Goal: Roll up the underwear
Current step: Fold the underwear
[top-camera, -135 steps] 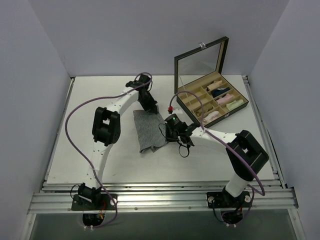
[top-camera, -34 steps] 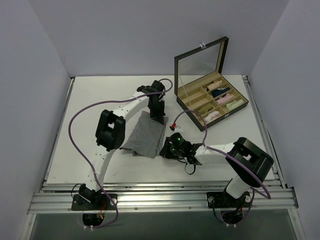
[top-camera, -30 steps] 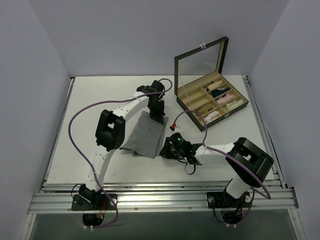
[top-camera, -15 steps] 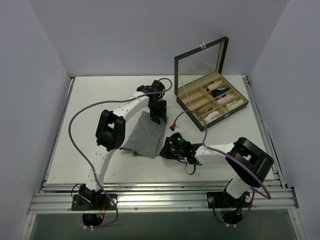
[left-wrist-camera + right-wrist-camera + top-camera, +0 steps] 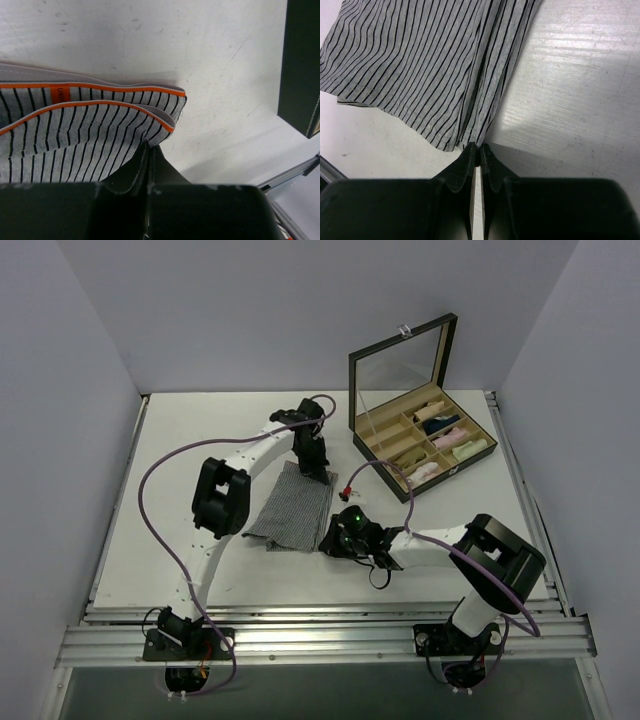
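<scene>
Underwear is pinched at orange-edged corner by left gripper, at striped hem by right gripper; both finger pairs clamped on cloth.

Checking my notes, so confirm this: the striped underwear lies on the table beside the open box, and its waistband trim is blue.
Not blue: the left wrist view shows the waistband trim of the underwear is orange. The rest stands.

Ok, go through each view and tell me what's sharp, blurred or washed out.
Top external: evenly lit and sharp, only soft shadows on the table. Left wrist: the underwear stripes crisp, the left hand dark and soft up close. Right wrist: stripes sharp, table sheen bright, right hand soft.
</scene>
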`<action>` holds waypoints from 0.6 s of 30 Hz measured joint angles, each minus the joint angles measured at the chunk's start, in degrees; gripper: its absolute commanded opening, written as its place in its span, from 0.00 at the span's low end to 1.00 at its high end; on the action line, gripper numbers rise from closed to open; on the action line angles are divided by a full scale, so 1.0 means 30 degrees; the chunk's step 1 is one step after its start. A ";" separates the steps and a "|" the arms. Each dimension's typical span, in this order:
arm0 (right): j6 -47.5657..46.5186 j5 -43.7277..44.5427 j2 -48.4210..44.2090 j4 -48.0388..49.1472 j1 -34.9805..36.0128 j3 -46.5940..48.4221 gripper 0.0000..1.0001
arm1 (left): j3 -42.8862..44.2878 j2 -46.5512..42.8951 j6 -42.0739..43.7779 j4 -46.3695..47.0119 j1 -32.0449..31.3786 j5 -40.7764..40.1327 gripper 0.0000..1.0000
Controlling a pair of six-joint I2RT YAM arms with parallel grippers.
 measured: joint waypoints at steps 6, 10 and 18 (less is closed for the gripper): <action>0.0000 -0.0007 0.0015 0.0015 0.0000 0.0000 0.00 | 0.0000 0.0000 -0.1464 0.0692 0.0590 0.0685 0.02; 0.0007 0.0000 0.0015 0.0015 0.0000 0.0000 0.00 | 0.0000 0.0000 -0.1938 0.0874 0.0729 0.0896 0.02; 0.0219 -0.0015 -0.0146 -0.0015 0.0000 0.0000 0.27 | -0.0197 0.0000 -0.2652 0.1399 0.0714 0.1421 0.43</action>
